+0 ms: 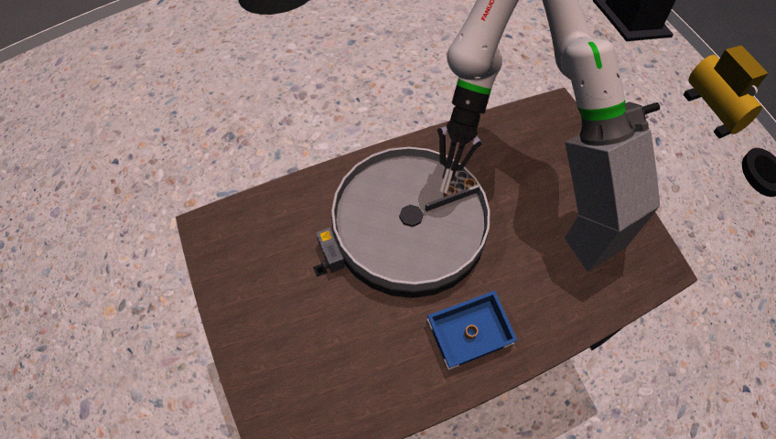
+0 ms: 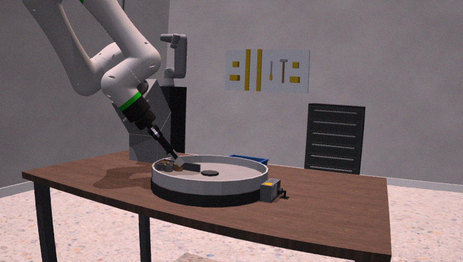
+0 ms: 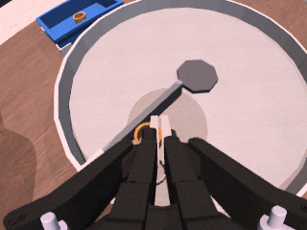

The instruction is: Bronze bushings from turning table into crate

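Observation:
My gripper is down in the turning table, its fingers nearly together. They appear closed on the wall of a bronze bushing, one finger inside the ring; the contact is partly hidden. The bushing stands low, beside the dark divider bar. Steel bushings and another bronze bushing crowd between it and the rim. The blue crate holds one bronze bushing.
A dark hub sits at the turning table's centre. The table's raised rim curves close behind the bushings. A grey drive box is fixed outside the rim. The arm's grey pedestal stands on the wooden table.

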Robot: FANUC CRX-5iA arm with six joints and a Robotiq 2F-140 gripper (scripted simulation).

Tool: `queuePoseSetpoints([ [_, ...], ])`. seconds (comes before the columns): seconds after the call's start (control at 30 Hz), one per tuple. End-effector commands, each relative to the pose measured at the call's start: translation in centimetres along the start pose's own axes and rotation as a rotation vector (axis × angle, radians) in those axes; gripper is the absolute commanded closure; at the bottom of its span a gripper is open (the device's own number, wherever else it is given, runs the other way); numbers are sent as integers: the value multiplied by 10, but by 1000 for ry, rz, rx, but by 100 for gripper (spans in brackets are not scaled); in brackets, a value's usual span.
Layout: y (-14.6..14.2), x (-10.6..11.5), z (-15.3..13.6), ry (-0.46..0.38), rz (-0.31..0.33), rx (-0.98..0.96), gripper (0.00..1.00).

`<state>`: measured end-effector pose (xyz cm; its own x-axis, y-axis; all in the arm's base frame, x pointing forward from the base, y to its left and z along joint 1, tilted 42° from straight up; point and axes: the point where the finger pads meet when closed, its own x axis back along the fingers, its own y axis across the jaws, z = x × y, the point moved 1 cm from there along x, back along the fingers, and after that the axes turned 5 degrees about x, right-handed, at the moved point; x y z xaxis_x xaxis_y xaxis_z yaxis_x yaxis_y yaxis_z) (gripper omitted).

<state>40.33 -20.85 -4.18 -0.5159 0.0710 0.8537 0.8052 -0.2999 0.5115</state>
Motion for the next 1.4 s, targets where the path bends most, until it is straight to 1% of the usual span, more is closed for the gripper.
queuePoseSetpoints([
  [0.0, -1, 0, 0, 0, 1, 0, 100],
  [0.57, 0, 2, 2, 0, 1, 0, 100],
  [0.77, 0, 17, 14, 0, 1, 0, 100],
  [0.83, 0, 17, 14, 0, 1, 0, 100],
  [1.13, 2, 45, 38, 0, 1, 0, 100],
  [1.37, 2, 48, 41, 0, 1, 0, 100],
])
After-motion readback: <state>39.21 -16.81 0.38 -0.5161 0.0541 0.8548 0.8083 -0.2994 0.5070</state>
